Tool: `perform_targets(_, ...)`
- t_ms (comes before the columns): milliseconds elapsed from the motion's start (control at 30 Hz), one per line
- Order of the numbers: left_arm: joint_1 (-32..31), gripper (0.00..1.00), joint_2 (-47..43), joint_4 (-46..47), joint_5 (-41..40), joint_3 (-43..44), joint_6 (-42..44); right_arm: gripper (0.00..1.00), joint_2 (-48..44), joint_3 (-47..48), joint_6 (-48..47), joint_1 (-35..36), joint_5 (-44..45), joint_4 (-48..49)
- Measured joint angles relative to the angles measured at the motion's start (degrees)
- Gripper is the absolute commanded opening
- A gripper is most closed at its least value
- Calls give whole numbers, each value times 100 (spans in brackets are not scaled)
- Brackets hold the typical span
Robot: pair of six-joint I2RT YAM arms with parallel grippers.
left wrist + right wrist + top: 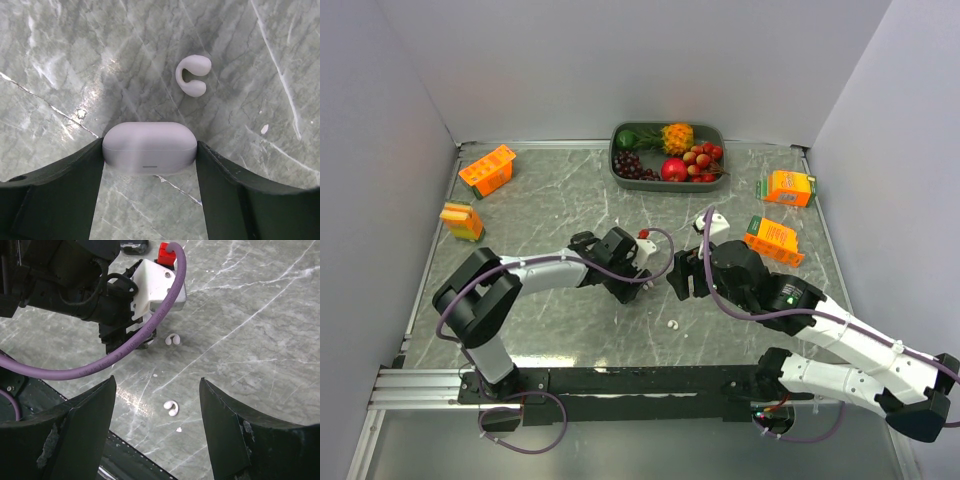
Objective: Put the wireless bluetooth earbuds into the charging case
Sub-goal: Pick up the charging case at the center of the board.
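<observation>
Earbuds point(172, 339), two white ones in view, are lying loose on the marbled table point(540, 190). Toward the left, the left gripper point(150, 151) is clamping the closed white charging case point(149, 142), one finger pressing each end. One earbud point(192, 75) is sitting just beyond the case, apart from it. Farther right, the other earbud point(171, 408) is lying alone near the right gripper point(157, 384), whose fingers are hanging wide apart above the table, holding nothing.
</observation>
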Motion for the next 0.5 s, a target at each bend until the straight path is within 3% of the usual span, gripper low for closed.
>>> perform_targets(300,-37,1,-520,101,-518,-507,-372,78,-39,413,529,-361,385,-533)
perform_targets(500,-55,1,-1941,946,-669,-1340,-660,79,-184,586,737,-793,-197,-472)
